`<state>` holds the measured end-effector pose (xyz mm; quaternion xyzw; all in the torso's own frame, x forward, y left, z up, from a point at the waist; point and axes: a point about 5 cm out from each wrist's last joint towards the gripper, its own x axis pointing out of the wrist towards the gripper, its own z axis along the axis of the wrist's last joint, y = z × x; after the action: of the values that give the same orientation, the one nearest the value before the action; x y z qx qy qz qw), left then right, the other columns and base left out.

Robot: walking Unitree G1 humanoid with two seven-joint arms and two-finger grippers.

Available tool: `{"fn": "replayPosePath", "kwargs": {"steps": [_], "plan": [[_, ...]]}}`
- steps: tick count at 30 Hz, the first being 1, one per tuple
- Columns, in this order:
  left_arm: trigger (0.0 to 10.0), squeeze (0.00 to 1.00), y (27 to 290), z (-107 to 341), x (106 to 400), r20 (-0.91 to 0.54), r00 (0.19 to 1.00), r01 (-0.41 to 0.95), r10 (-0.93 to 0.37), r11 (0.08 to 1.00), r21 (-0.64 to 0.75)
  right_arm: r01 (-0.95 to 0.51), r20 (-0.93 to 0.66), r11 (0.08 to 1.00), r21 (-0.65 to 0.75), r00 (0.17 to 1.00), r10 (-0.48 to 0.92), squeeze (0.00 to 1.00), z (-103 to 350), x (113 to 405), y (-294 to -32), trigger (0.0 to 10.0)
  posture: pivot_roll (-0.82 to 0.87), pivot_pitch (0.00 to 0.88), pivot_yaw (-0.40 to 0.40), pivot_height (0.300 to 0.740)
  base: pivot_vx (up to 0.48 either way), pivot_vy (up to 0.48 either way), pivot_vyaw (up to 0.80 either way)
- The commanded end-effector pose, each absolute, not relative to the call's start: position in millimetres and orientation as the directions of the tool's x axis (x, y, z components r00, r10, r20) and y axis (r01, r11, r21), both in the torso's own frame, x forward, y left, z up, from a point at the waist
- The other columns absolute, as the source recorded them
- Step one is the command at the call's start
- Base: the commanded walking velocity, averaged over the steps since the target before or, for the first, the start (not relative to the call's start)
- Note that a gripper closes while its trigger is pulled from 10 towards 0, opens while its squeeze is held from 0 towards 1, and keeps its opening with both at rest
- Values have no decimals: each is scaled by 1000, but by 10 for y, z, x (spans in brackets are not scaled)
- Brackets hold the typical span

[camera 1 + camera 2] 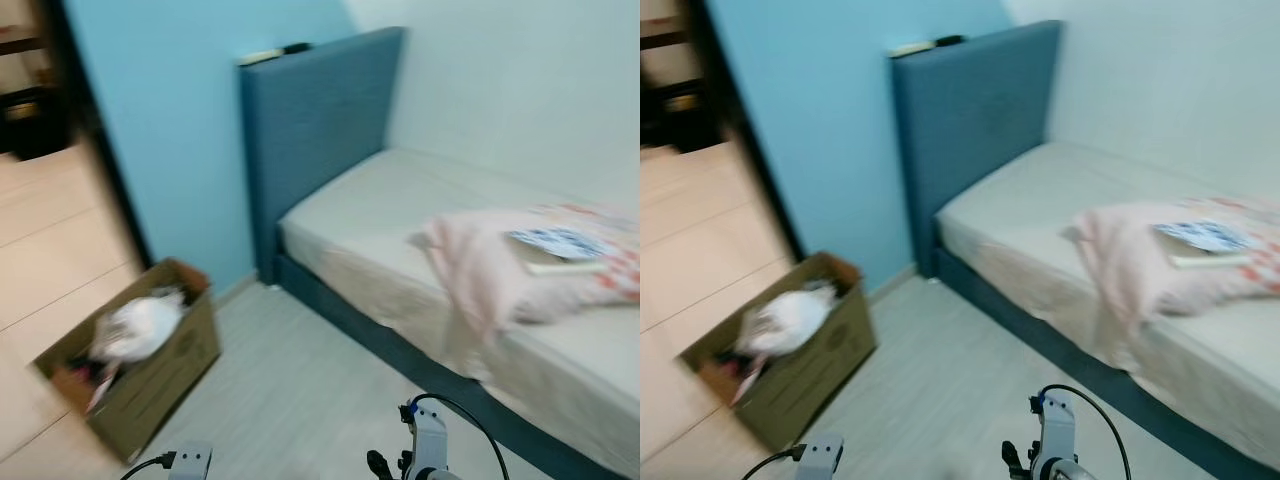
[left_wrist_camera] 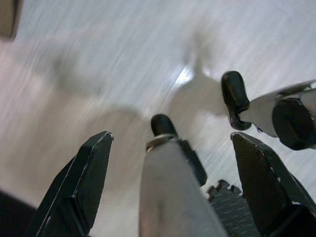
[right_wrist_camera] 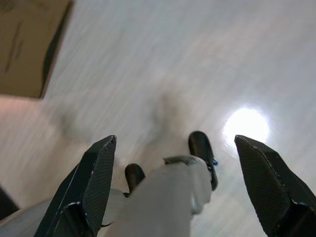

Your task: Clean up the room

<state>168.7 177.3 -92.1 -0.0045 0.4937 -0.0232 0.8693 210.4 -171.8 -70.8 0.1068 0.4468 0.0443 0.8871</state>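
Note:
An open cardboard box (image 1: pixel 135 365) stands on the floor by the blue wall, with a white bundle (image 1: pixel 140 328) and other items inside. A pink pillow (image 1: pixel 480 265) lies on the bed (image 1: pixel 380 210), its loose case hanging over the side. On the pillow rests a blue-and-white printed item (image 1: pixel 560 242), too blurred to identify. My left gripper (image 2: pixel 173 137) hangs open over the pale floor, holding nothing. Also open and holding nothing, my right gripper (image 3: pixel 176 140) hangs over the floor, with the box (image 3: pixel 29 44) off to one side.
A blue headboard (image 1: pixel 310 130) stands against the blue wall, with small objects on its top edge. A dark doorway (image 1: pixel 50 100) opens at the left onto a tiled floor. Pale floor (image 1: pixel 300 390) runs between box and bed. The eye views are blurred.

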Motion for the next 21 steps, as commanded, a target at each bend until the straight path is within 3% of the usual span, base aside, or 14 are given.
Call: {"fn": "replayPosePath", "kwargs": {"steps": [1, 21], "plan": [[10000, 0, 1741, -922, 1692, -858, 511, 50, -55, 998, -34, 22, -791, 975, 222, 589, 167, 0, -718, 2086, -1734, 10000, -130, 0, -24, 734, 0, 0, -781], [10000, 0, 1705, -915, 1712, -853, 518, 58, -62, 998, -38, 27, -795, 976, 216, 585, 159, 0, -720, 2083, -1752, 10000, -133, 0, -27, 734, 0, 0, -773]]}}
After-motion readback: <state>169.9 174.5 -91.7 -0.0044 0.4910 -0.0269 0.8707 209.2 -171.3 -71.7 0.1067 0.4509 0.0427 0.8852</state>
